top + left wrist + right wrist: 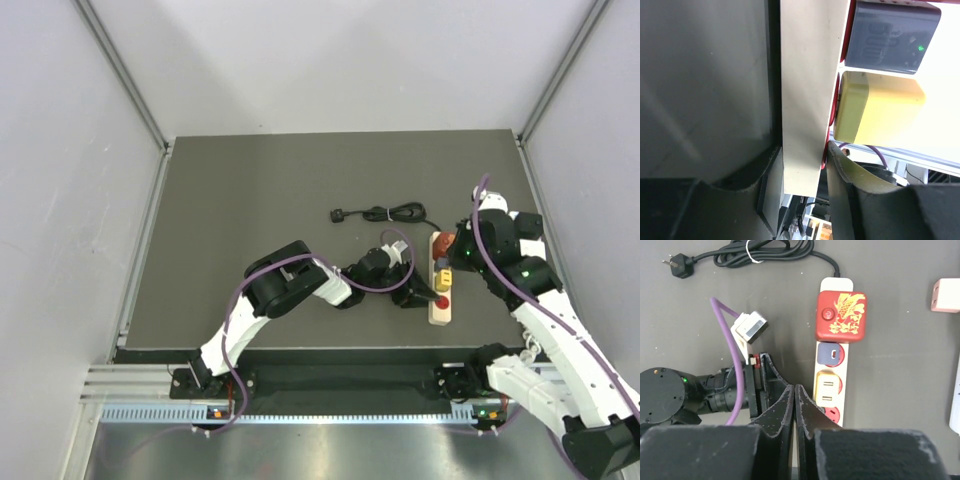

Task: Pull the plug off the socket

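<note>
Sitting in the power strip (834, 284), the yellow plug (828, 386) occupies the third place along from the cable end, seated flush in its red socket. Just beyond it on the same strip is a small grey plug (832, 353), and beyond that a square red adapter (841, 316) with a gold pattern and a round button. A red socket face (832, 415) shows on the near side of the yellow plug.

The strip lies on the right half of the dark table (250, 200), running front to back. The left gripper (805, 165) reaches in from the left and straddles the strip's near end. In the left wrist view one finger presses the underside and the other lies against the socket face just below the yellow plug, so the jaws are clamped on the strip. That view also shows a green light on the grey plug.

The right gripper (794, 387) hangs above the strip with its two fingers pressed together and nothing between them. In its wrist view the tips sit just left of the yellow plug; how high above the table they are cannot be told.

The strip's black cable (765, 252) is coiled and tied on the table past the far end, ending in a black mains plug (677, 266) lying loose. A pale pink cube (946, 295) rests on the table to the right of the red adapter, well apart from the strip
</note>
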`<state>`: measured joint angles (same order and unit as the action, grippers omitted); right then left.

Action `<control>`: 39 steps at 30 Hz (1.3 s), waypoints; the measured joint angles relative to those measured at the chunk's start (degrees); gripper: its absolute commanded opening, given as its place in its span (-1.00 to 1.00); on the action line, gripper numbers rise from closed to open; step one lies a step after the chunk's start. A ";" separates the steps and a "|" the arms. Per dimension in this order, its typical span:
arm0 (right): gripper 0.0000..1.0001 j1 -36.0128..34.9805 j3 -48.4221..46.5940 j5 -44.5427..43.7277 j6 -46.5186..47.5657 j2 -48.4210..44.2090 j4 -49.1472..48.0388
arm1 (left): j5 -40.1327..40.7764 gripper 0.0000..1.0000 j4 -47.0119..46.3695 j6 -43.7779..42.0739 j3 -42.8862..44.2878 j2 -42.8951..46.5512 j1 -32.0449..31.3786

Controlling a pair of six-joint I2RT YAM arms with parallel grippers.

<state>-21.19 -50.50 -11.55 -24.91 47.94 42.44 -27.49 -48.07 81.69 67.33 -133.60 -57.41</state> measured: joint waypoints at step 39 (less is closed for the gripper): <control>-0.08 5.64 8.55 8.41 -2.10 16.28 0.68 | 0.07 -1.00 -0.83 0.00 -0.33 0.00 -0.02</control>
<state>-15.55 -41.95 -3.14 -27.00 64.23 43.11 -27.42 -48.90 81.69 67.00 -133.60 -57.43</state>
